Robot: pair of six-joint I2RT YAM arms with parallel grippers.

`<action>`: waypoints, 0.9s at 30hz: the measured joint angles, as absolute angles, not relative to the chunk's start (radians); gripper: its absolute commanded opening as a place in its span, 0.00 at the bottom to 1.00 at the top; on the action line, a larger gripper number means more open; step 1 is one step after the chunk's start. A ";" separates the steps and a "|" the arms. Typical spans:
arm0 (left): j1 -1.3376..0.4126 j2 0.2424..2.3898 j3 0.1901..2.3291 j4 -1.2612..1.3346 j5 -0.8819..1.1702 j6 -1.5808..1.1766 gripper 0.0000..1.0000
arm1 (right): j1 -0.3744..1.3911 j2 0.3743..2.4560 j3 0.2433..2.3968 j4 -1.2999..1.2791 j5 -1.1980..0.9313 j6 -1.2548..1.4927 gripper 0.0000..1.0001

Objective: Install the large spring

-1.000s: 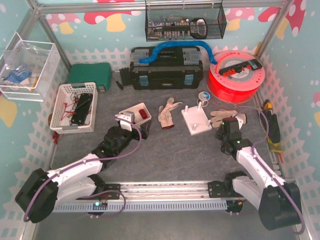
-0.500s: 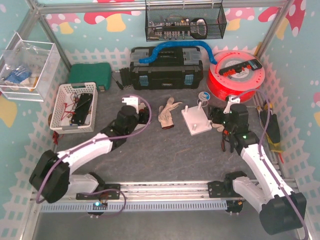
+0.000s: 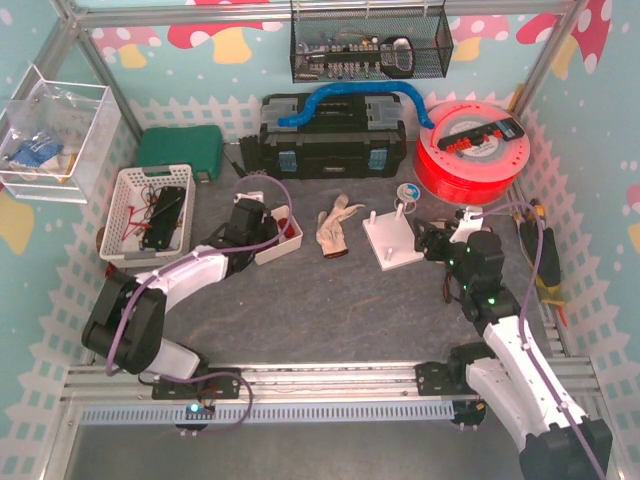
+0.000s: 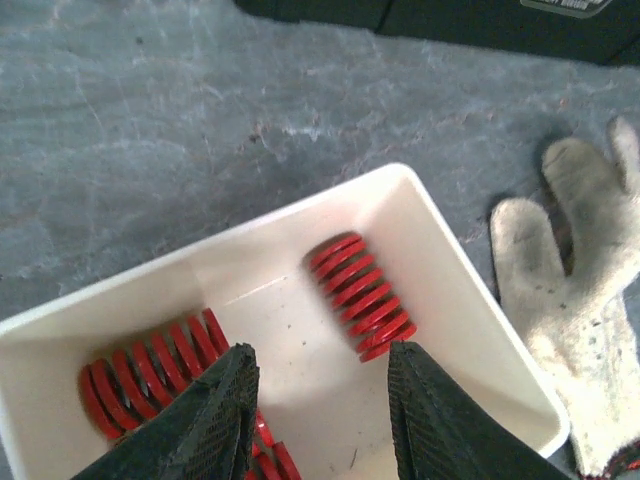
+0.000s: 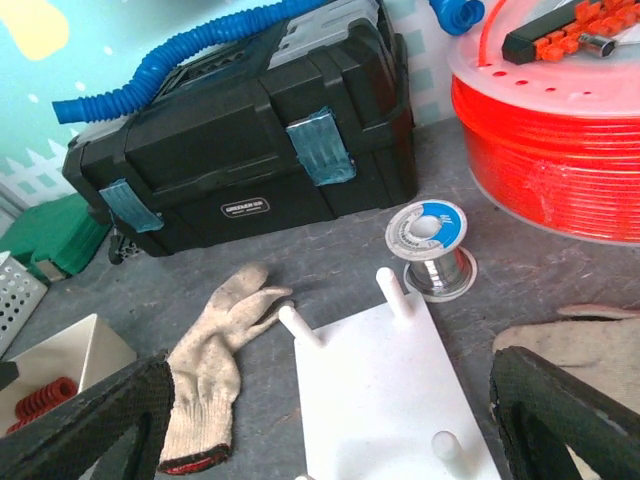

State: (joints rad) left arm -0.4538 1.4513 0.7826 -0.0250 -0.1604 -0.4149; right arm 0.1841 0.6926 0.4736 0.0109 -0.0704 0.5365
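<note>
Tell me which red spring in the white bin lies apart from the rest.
The spring lying alone by the bin's wall next to the glove, fully visible. The other springs bunch together at the opposite end, partly hidden by the left pincer.

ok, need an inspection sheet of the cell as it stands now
Surface: grey table, no spills seen.
Job's things: white tray holds loose red springs; white peg plate lies flat, visible pegs bare.
Clutter: glove, second glove, black toolbox, solder spool, red reel, white basket, green case.
Grippers: left gripper jaws apart above the tray, no grip seen; right gripper open, empty, aimed at the peg plate.
Cables: purple cable along each arm; blue hose on the toolbox.
Surroundings: wire basket on back wall; clear box on left wall.
</note>
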 measured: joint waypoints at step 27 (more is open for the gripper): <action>-0.430 1.744 0.951 -0.070 -0.004 -0.374 0.50 | 0.185 0.740 0.453 0.053 -0.113 0.551 0.86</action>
